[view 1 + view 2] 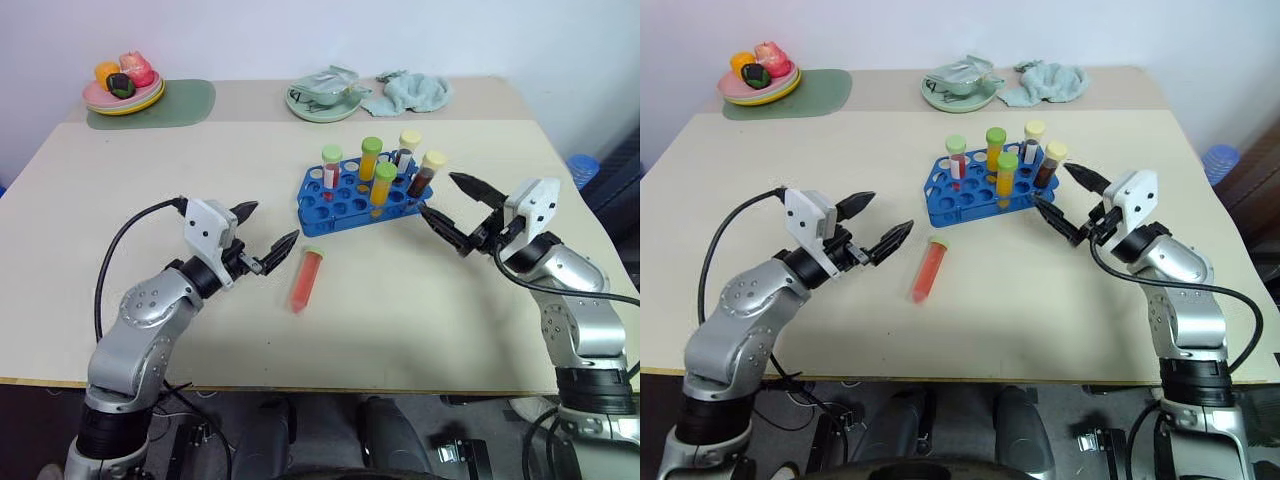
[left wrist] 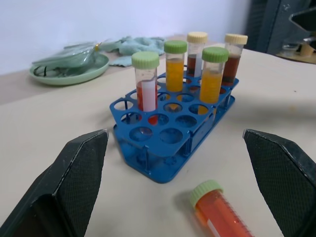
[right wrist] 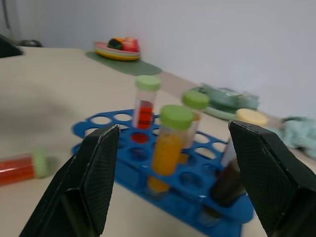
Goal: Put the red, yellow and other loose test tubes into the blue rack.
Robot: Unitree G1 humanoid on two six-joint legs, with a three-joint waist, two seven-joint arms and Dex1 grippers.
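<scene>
Bright blue plastic marks the rack [image 1: 352, 198], which stands a little past the middle of the pale table [image 1: 150, 320] and holds five upright capped tubes. The white-labelled tube with a little red [image 1: 331, 172] is at its 9 o'clock end, an orange-filled tube [image 1: 371, 160] behind the centre, the yellow tube [image 1: 383, 190] in front of that, and two dark brown tubes [image 1: 425, 175] at the 3 o'clock end. The red-orange tube [image 1: 305, 280] lies flat on the table at 6 o'clock from the rack, just apart from it, its light green cap toward the rack. The left gripper [image 1: 266, 234] hovers at 9 o'clock from this loose tube, fingers spread wide and holding nothing. The right gripper [image 1: 452, 208] sits at 3 o'clock from the rack, close to the brown tubes, its fingers also apart and empty. At the table's far edge are a plate of toy food [image 1: 123, 92] on a green mat [image 1: 185, 105], a pale green dish [image 1: 322, 100] and a crumpled cloth [image 1: 410, 92].
</scene>
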